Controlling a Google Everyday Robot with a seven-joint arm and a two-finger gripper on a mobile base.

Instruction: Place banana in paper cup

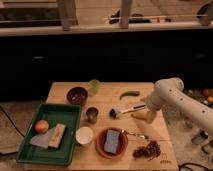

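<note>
The banana [141, 116] is small and pale yellow and lies on the wooden table [60, 92] right of centre. My gripper [148, 108] hangs at the end of the white arm [170, 92] that reaches in from the right. It sits directly over the banana's right end, still a little way above it. The white paper cup [84, 135] stands upright near the table's front, left of the red plate and well left of the banana.
A brush [126, 109] lies just left of the banana, and a green pod [129, 94] lies behind it. A metal cup [92, 114], a green cup [94, 86] and a dark bowl [77, 95] stand nearby. A red plate [100, 148] holds a blue sponge. A dark cluster [147, 149] lies at the front right. A green tray [30, 155] sits at the left.
</note>
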